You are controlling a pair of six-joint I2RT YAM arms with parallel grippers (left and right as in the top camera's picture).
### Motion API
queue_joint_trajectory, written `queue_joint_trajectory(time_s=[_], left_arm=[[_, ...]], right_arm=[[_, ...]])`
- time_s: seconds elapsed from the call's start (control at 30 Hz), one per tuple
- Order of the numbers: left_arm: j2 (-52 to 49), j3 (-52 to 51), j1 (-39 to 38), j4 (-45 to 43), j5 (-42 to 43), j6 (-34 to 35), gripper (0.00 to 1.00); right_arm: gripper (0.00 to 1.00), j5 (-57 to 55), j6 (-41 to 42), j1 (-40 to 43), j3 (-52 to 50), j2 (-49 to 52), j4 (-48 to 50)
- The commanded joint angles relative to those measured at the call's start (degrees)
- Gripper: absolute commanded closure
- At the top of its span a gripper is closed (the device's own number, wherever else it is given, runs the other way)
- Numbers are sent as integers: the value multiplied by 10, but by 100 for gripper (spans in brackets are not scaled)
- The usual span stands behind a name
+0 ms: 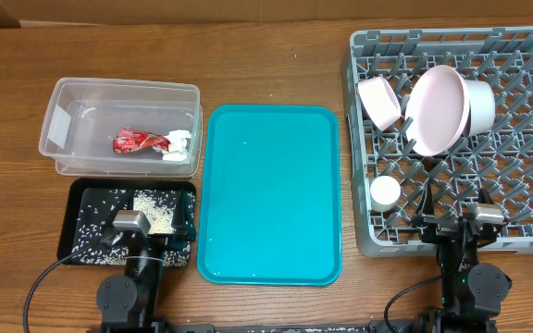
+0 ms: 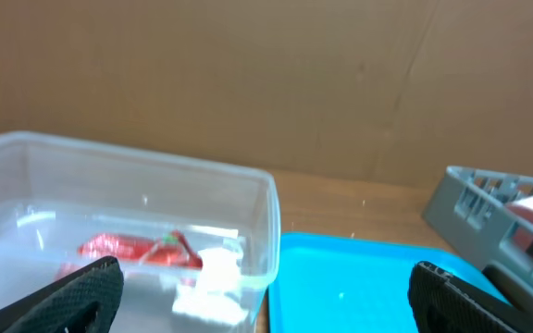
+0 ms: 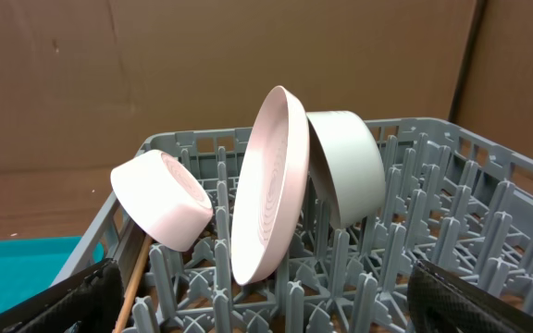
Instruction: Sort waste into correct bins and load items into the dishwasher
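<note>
The clear tub [image 1: 63, 92] holds the red wrapper [image 1: 140, 141] and white tissue [image 1: 179, 143]; both also show in the left wrist view, the wrapper [image 2: 137, 250] and the tissue [image 2: 213, 282]. The black tray [image 1: 80, 199] holds rice. The grey dish rack [image 1: 516, 176] holds the plate [image 1: 438, 109] on edge, two bowls [image 1: 380, 102] [image 1: 479, 102] and the cup [image 1: 385, 191]. A chopstick [image 3: 132, 282] leans at the rack's left wall. My left gripper [image 2: 266, 301] is open and empty over the black tray. My right gripper [image 3: 266, 301] is open and empty over the rack's front edge.
A large flat teal tray [image 1: 271, 194] lies between the bins and the rack. Brown cardboard walls stand behind the table. The table's front edge runs just below both arm bases.
</note>
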State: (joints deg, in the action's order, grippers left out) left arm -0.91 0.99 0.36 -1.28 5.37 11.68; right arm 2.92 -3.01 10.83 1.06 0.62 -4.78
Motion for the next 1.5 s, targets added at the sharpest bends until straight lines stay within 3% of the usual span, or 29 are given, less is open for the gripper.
queue_joint_trajectory(time_s=[0.0,0.33,1.47], left_arm=[[7,-7,-8,-2,-12,3,0],[7,-7,-8,55,-16,3,0],[7,-7,-9,54,-15,3,0]], right_arm=[[0,-3,0,-2,-6,-5,2],[0,-3,0,-2,-6,-5,2],[0,-3,0,-2,-6,-5,2]])
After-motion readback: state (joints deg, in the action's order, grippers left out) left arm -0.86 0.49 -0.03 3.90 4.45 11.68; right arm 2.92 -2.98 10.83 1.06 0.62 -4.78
